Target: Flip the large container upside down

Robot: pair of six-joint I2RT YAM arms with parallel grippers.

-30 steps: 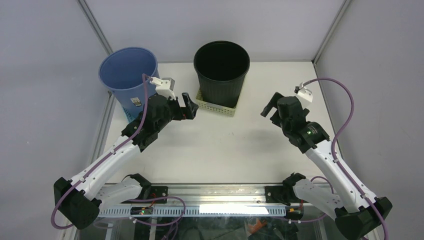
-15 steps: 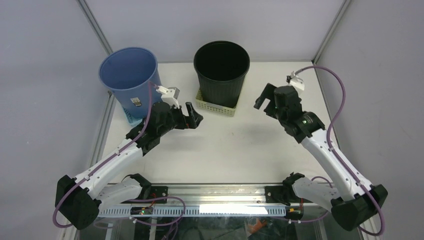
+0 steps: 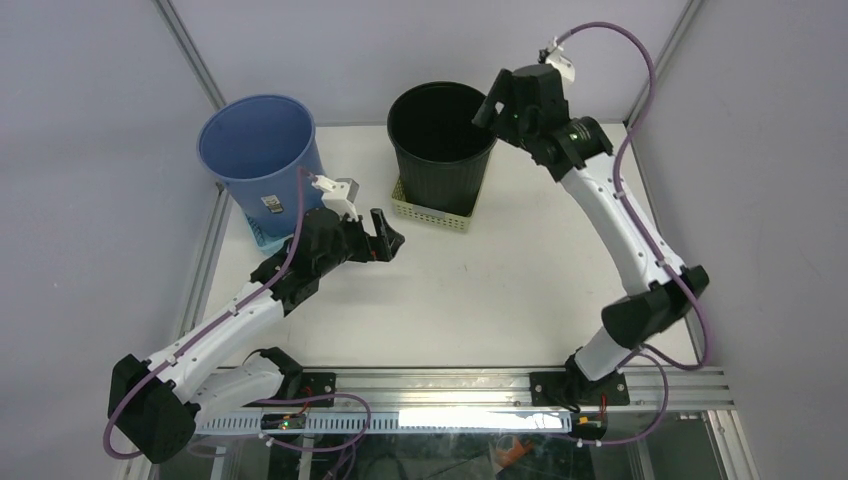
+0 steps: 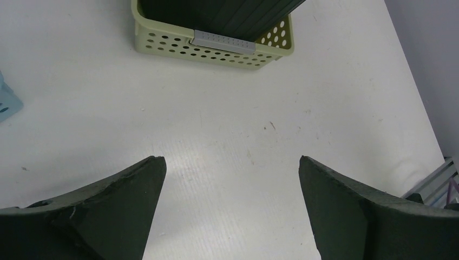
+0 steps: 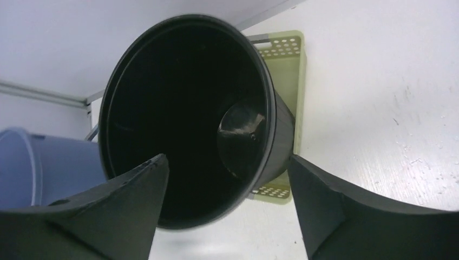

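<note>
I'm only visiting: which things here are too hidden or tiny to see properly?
Top view: the label on the blue bin is too small to read.
Top view: the green basket is mostly hidden by the black bin standing in it.
Left wrist view: the black bin is cut off by the top edge.
Right wrist view: the blue bin is cut off by the left edge.

In the left wrist view the black container (image 4: 227, 16) is cut off by the top edge, only its lower wall seen inside the green basket (image 4: 216, 51). In the right wrist view most of that basket is hidden behind the container, and the blue bucket (image 5: 32, 162) is cropped at the left edge. From above, the bucket's label (image 3: 271, 204) (a small white patch) cannot be read, and contact between the right gripper (image 3: 488, 106) and the container's rim cannot be judged.
</note>
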